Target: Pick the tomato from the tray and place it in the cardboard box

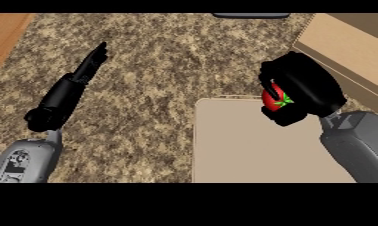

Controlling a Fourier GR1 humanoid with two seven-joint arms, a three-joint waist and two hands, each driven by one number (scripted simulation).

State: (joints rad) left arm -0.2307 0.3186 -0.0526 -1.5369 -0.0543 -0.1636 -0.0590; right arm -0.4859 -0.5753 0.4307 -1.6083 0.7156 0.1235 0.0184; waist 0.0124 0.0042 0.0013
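A red tomato (275, 99) with a green stem shows inside my right hand (304, 86), whose fingers curl round it. The hand holds it over the far right corner of the beige tray (244, 145), close to the tray's back edge. The cardboard box (347, 50) stands at the upper right, just beyond the hand, partly cut off by the view's edge. My left hand (90, 65) rests on the left with fingers straight, pointing away from me, holding nothing.
The speckled granite counter (162, 55) spreads across the middle and left. A wooden strip (11, 30) runs along the far left. A dark flat object (251, 15) peeks in at the top edge.
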